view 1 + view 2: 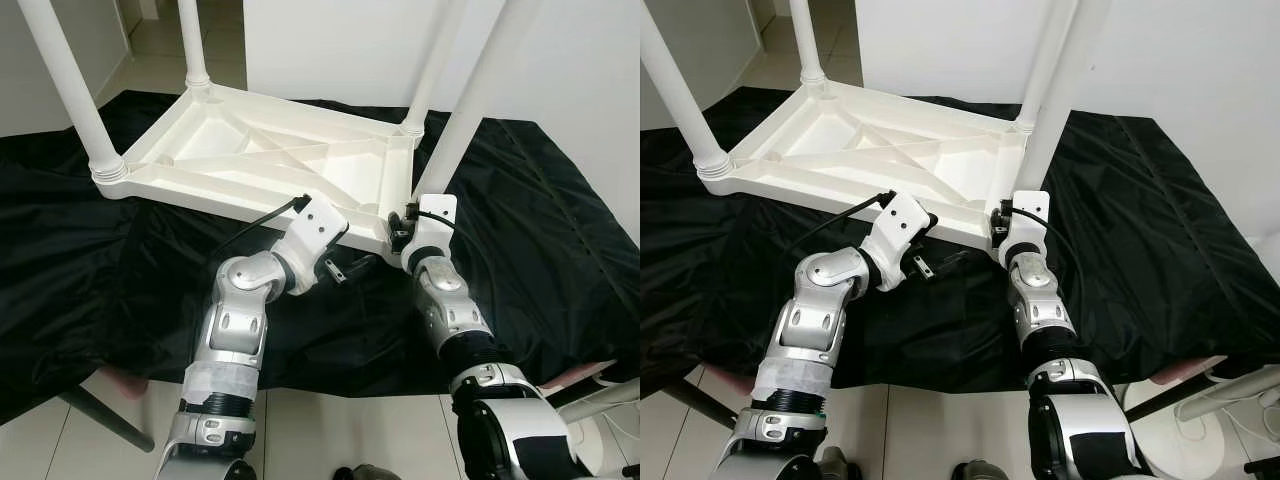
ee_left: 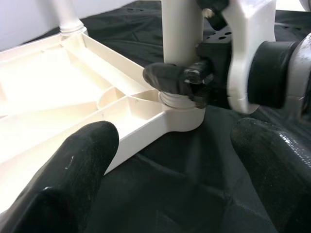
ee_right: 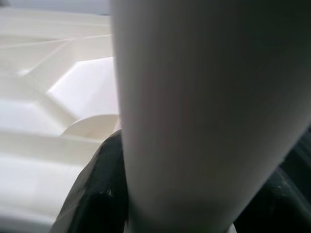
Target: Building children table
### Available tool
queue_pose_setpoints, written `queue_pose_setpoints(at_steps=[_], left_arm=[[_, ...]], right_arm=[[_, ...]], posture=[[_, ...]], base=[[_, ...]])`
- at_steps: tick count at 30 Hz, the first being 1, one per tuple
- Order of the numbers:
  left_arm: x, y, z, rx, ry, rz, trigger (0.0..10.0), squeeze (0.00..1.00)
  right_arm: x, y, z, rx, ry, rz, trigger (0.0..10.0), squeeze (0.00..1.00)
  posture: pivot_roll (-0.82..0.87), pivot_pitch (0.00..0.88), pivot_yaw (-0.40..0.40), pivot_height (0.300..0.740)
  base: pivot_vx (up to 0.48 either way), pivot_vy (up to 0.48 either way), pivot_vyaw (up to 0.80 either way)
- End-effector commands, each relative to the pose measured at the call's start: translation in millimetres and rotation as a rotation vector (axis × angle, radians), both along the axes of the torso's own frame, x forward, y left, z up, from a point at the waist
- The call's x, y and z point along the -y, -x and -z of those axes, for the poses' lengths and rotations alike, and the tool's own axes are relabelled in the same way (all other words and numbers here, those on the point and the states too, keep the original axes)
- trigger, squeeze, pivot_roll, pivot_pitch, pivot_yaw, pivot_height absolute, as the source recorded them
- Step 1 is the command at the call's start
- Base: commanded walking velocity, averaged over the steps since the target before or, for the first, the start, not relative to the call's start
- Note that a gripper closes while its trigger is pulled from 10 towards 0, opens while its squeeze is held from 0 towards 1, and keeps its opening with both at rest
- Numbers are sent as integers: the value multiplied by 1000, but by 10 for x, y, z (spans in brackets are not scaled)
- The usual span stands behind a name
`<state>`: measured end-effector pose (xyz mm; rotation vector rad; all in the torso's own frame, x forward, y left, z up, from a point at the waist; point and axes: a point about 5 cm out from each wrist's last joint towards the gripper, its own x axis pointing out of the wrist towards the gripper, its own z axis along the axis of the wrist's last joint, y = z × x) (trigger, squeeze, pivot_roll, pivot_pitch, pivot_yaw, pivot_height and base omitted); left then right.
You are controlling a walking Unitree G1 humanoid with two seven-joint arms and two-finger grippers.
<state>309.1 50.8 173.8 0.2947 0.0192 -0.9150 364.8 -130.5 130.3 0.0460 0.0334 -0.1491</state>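
A white children's table (image 1: 260, 150) lies upside down on a black cloth, with its legs pointing up. My right gripper (image 1: 402, 230) is shut on the near right leg (image 1: 480, 90) just above its threaded base at the table's corner. In the right wrist view that leg (image 3: 194, 111) stands between the black fingers (image 3: 102, 184). My left gripper (image 1: 350, 268) hovers open low over the cloth, just in front of the table's near edge, beside that corner. The left wrist view looks past its own fingers (image 2: 73, 179) at the right gripper's finger (image 2: 170, 77) wrapped on the leg base.
The black cloth (image 1: 120, 260) covers the work table under the children's table. The other three legs (image 1: 70, 90) stand at their corners. A white wall rises behind. A pink object (image 1: 125, 380) and a grey bar (image 1: 100, 415) lie near left, white furniture (image 1: 600, 400) near right.
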Motion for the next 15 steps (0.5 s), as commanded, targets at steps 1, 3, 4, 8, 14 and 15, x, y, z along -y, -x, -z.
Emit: queue_pose_setpoints(at_steps=[1, 3, 4, 8, 14, 15], left_arm=[[-42, -111, -31, 73, 60, -341, 10000, 0], [-35, -107, -32, 72, 60, -338, 10000, 0], [-31, -103, -32, 71, 60, -335, 10000, 0], [-44, -112, -24, 70, 58, -340, 10000, 0], [-57, -110, -26, 70, 60, -349, 10000, 0], [-58, -105, -24, 70, 60, -349, 10000, 0]], right_arm=[[-33, 29, 48, -34, -3, 33, 10000, 0], [-112, 42, 19, -23, -12, 5, 10000, 0], [-157, 54, -4, -14, 2, -22, 10000, 0], [-181, 76, 10, -25, 14, -38, 10000, 0], [-223, 115, 14, -19, 13, -67, 10000, 0], [-208, 130, 0, 0, -15, -86, 10000, 902]], posture=[[-4, 0, -49, 740], [-9, 0, -45, 740], [-9, 0, -47, 740], [-9, 0, -47, 740], [-5, 0, -52, 740], [-3, 0, -53, 740]], base=[[0, 0, 0], [0, 0, 0], [0, 0, 0], [0, 0, 0], [0, 0, 0], [0, 0, 0]])
